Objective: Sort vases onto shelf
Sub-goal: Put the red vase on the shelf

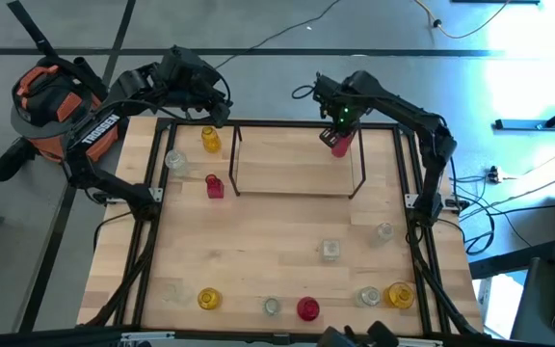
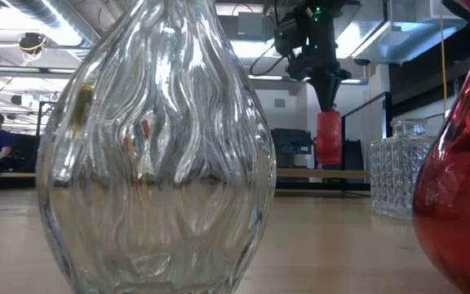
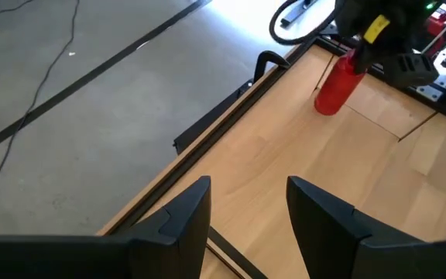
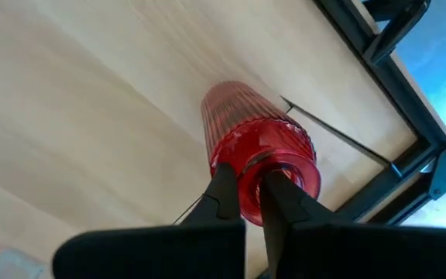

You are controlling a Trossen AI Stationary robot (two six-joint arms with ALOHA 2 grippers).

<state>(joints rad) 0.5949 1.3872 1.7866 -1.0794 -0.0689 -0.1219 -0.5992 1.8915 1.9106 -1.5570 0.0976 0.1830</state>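
A red vase (image 1: pixel 339 145) hangs by its rim in the right tool (image 1: pixel 340 128), pinched tight, at the upper right corner of the shelf (image 1: pixel 297 178); from the low view it seems clear of the board, though that is hard to judge. The shelf carries nothing else, so the sorting has barely begun. Left on the tabletop (image 1: pixel 258 251): a yellow vase (image 1: pixel 210 140), a clear one (image 1: pixel 174 160) and a second red (image 1: pixel 215 186) at upper left, and more along the lower edge. The left tool (image 3: pixel 246 209) waits at upper left, part open and empty.
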